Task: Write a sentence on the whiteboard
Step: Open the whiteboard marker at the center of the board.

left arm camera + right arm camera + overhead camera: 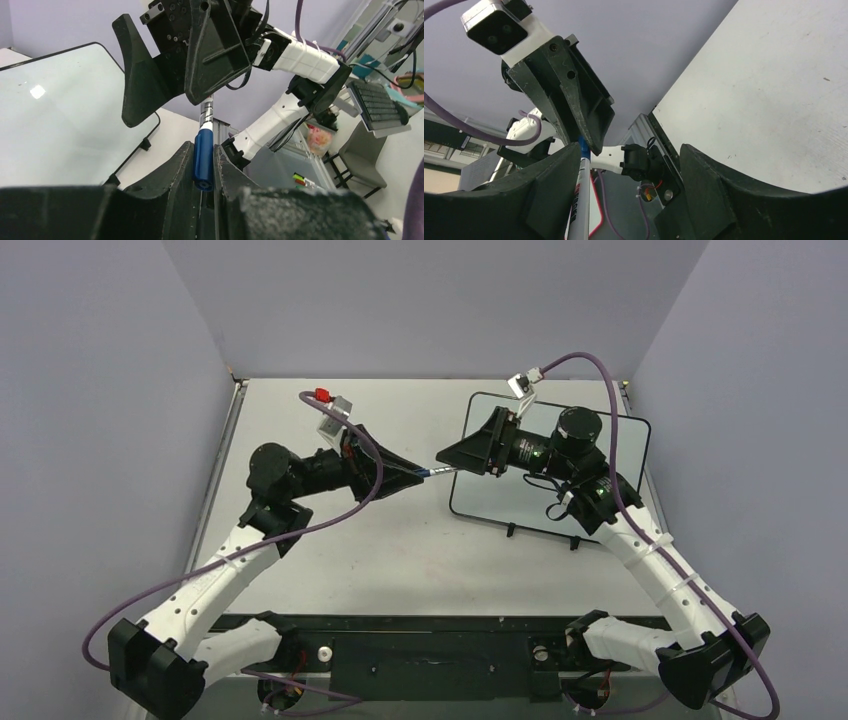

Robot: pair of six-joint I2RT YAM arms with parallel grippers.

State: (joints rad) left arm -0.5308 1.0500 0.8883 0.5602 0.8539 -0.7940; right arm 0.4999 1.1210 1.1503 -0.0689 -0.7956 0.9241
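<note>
Our left tool (204, 151) is clamped on the blue cap end of the marker (206, 114). Our right tool (629, 150) gapes wide, with the barrel against one finger only. The whiteboard (480, 498) lies far right on the worktop (400, 550), with no writing visible. If we close off-centre, the marker may skew or drop.

White whiteboard (495, 502), black frame; marker (203, 155) blue cap, silver band; purple cables (582, 354).

No legible text, marker (579, 202) print blurred
</note>
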